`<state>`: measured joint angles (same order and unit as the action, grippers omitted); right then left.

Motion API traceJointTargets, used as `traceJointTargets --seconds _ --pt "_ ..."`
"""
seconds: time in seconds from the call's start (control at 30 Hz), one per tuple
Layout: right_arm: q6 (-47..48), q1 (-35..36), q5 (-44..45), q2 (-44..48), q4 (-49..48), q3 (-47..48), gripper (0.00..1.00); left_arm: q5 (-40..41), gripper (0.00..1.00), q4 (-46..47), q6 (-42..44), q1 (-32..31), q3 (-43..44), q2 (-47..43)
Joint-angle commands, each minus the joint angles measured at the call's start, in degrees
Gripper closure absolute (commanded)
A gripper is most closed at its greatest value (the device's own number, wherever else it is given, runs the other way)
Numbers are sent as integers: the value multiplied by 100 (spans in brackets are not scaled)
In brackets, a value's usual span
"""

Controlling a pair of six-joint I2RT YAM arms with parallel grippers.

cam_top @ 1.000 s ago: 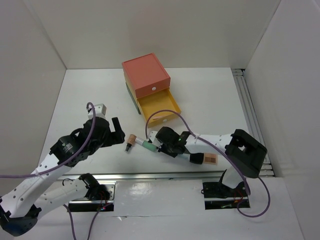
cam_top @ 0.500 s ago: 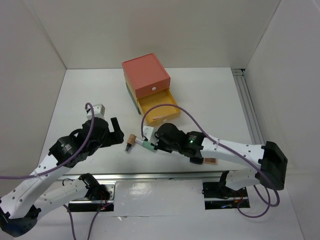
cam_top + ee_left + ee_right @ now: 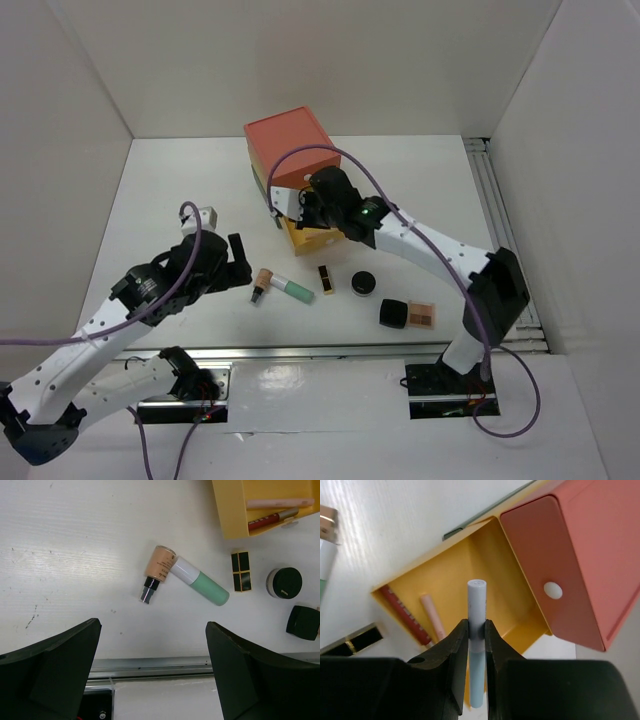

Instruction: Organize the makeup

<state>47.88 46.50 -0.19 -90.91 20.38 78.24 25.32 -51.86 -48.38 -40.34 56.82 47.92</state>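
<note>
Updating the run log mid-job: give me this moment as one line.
right gripper: shut on pale blue stick over yellow drawer | left gripper: open, over table | drawer holds: pink pencil, red tube

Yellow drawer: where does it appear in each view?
Top external: drawer at centre, partly hidden.
Left wrist: upper right corner.
Right wrist: centre, behind the blue pencil.
Shared landmark: black lipstick beside it, seen in all three.

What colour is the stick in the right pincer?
Pale blue; the stick shows best in the right wrist view.
</note>
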Motion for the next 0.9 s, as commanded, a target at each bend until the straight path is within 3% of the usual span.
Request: traceJointTargets --seconds 0.0,0.07,0.2,0.23,0.3,0.33,0.53,0.63,0.7,0.87 --pt "599 -272 -473 -601 -78 508 80 44 0 79 -110 -27 347 85" --pt "600 -325 -526 -795 -78 692 80 43 0 79 -110 -27 418 139" --pt "547 -378 -474 -998 -78 623 69 43 0 27 -163 -27 620 375" --pt "469 -379 -474 -998 -183 562 61 43 0 26 -163 25 620 376" --pt "416 -379 -474 -938 -254 430 60 43 0 26 -163 26 742 507" --pt "415 -379 -404 -937 -315 429 51 95 0 -26 -163 26 743 508" --pt "-22 -379 -255 -604 -587 482 49 43 0 -26 -163 140 954 675" --pt "-435 -379 79 -200 -1158 220 37 -18 0 -26 -163 140 1007 675" --pt "-1243 -379 518 169 -1404 78 34 -18 0 -26 -163 140 1007 675" --pt "-3997 -379 1301 793 -537 -289 20 113 0 113 -268 193 1112 868"
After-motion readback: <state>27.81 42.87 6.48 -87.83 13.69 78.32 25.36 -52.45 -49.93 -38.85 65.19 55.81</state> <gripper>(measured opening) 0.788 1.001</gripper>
